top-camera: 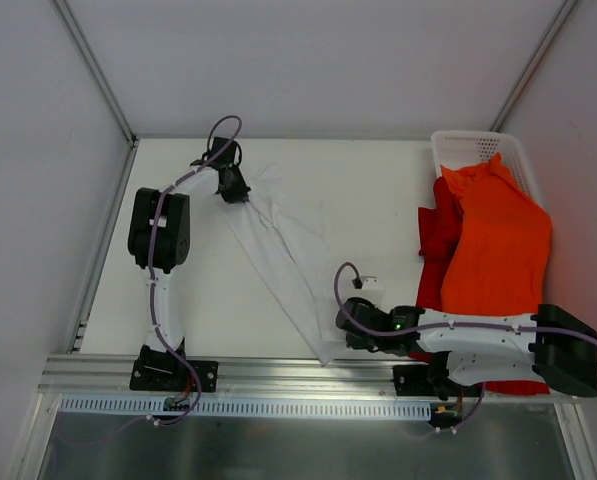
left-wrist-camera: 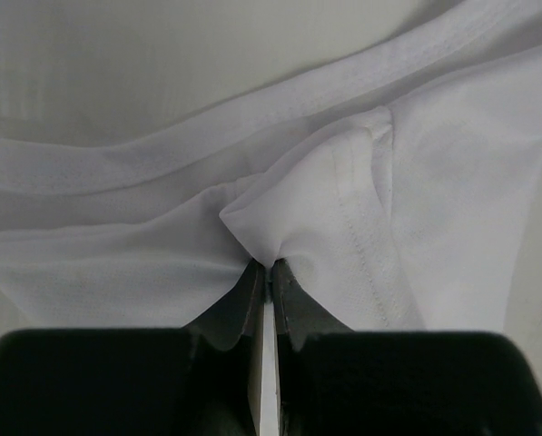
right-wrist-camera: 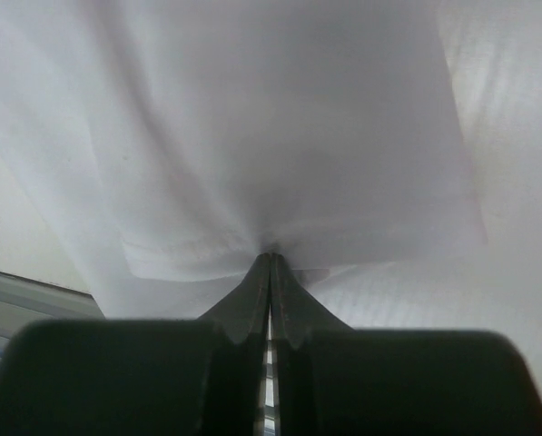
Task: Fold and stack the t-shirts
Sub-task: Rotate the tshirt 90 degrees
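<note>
Across the centre of the white bench (top-camera: 378, 190), running from upper left to lower middle of the overhead view: plain white thin-cloth t-shirt (top-camera: 283, 250), drawn out into a long twisted band between the two arms.

Holds. Left gripper (left-wrist-camera: 269, 265): fingers pressed together on a small peak of white cloth beside a stitched seam, at the upper-left end of the band. Right gripper (right-wrist-camera: 271, 257): likewise pinched tight on a hemmed edge at the lower end, near the bench's front rail.

Handling, judged. Very light, limp, no stiffness. It sags and ropes up wherever unsupported, so it wants laying flat and spreading before any fold. The thin weave could slip from a shallow pinch; doubled seams and hems give the surest bite. Best take-hold points: two corners on one edge, shoulders or hem, kept apart so the panel hangs square rather than twisted.

Also on hand. Bright orange cloth t-shirt (top-camera: 498, 250), right side of the frame, draped over the red cloth t-shirt (top-camera: 436, 235) and partly over the white plastic mesh basket (top-camera: 473, 150) at upper right. Both are crumpled, unfolded and untouched by either gripper. No stack begun.
</note>
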